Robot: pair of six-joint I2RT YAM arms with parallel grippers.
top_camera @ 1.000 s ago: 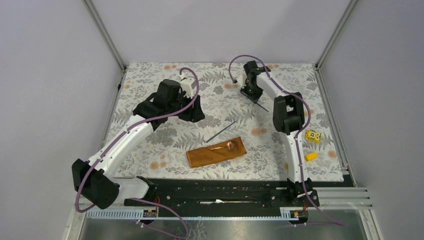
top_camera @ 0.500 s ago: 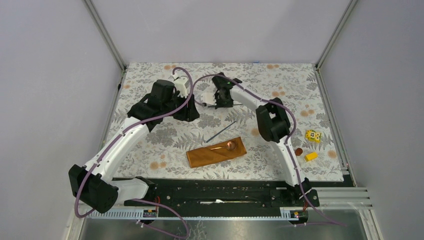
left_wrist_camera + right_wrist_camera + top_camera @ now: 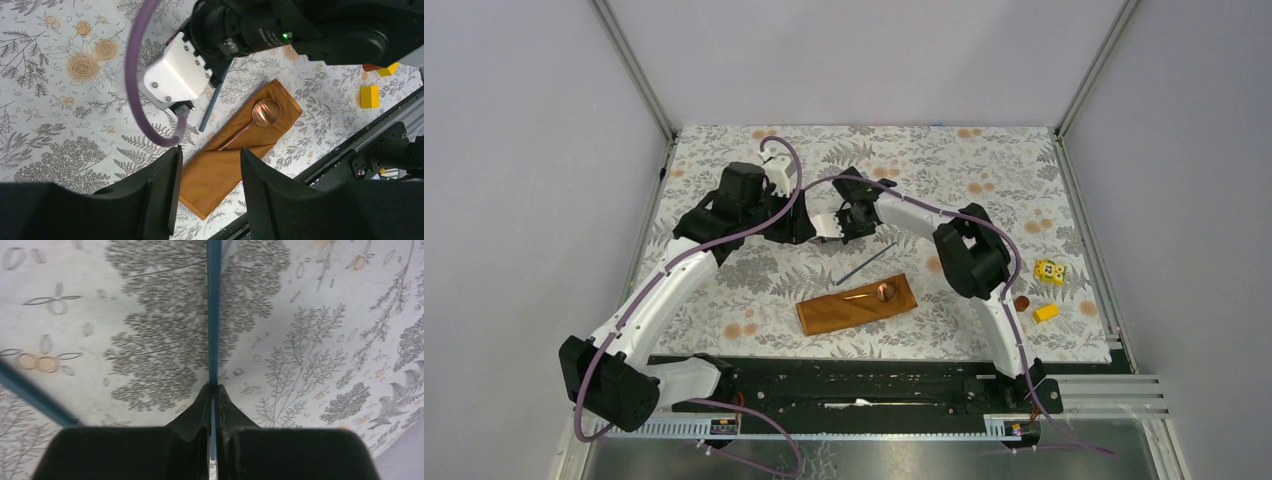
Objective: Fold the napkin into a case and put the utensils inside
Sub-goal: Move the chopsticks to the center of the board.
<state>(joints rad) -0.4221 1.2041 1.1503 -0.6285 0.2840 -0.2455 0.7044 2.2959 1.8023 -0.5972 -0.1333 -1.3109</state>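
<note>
From the overhead camera I see the rust-orange napkin already folded into a narrow flat case [image 3: 857, 306], lying on the floral tablecloth [image 3: 1024, 170] near the front edge, about midway between the two arm bases. The copper spoon [image 3: 879, 292] rests on the case, its round bowl toward the right end and its handle running down to the diagonal pocket edge. My right gripper [image 3: 213, 390] is clenched on a thin blue-grey rod [image 3: 214, 315]. In its wrist camera the fingertips pinch the rod tight and it sticks straight out ahead of them over the cloth. I cannot tell whether its far end touches the tablecloth. The other rod [image 3: 864, 264] lies loose on the tablecloth just behind the case, at a slant, apart from both the case and the spoon. My left gripper [image 3: 207, 200] is released: its two dark fingers [image 3: 162, 195] stand apart with nothing between them. It hangs above the cloth just to the left of the right gripper, looking down on the near end of the case. Two small yellow blocks [image 3: 1050, 271] sit well off to the right near the edge of the tablecloth, with a small round brown piece [image 3: 1021, 302] between them.
</note>
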